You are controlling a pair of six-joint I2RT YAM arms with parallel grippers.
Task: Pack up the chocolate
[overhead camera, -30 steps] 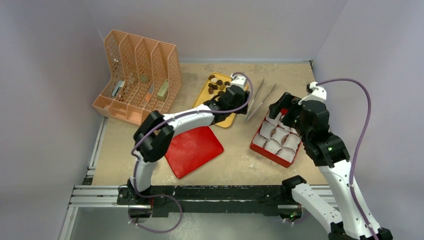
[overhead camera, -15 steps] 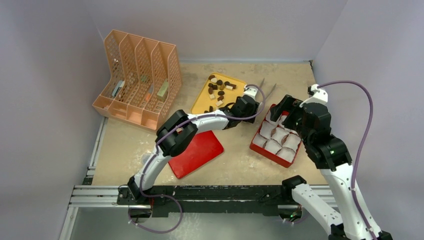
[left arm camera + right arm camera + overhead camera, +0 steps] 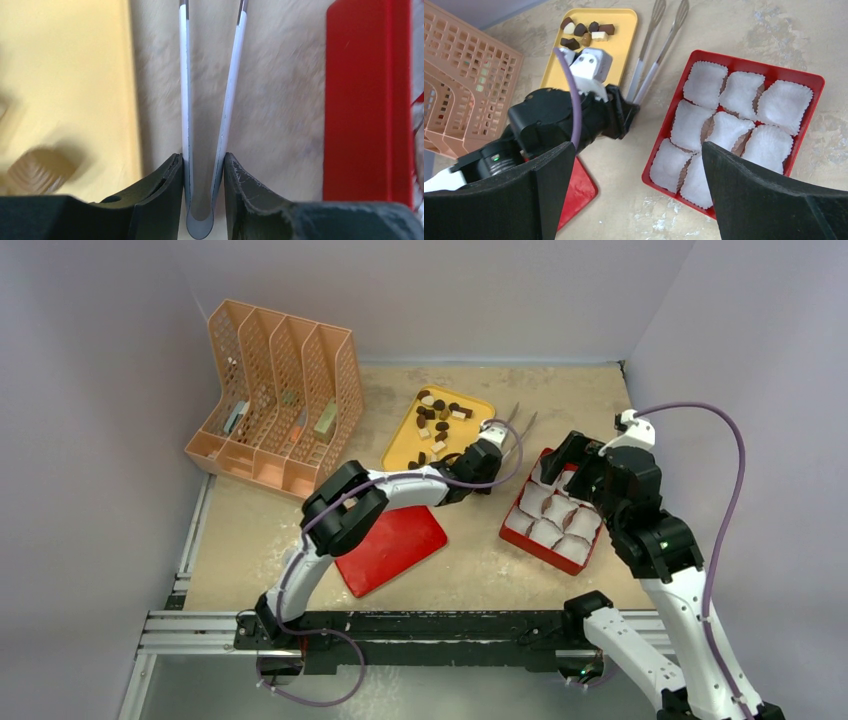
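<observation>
Small bite-sized chocolate pieces (image 3: 440, 418), dark brown rounds plus tan and white blocks: loose, mostly clustered at far end of shallow yellow plastic tray (image 3: 404, 443), few strays nearer.

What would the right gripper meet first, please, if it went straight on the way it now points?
Probably bare table between the red box and the left gripper, though depth is unclear.

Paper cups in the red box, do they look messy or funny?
Yes, a bit. The paper cups in the red box are in rough rows of three, but a little uneven and crowded. None holds chocolate yet. Nothing looks spilled or torn.
</observation>
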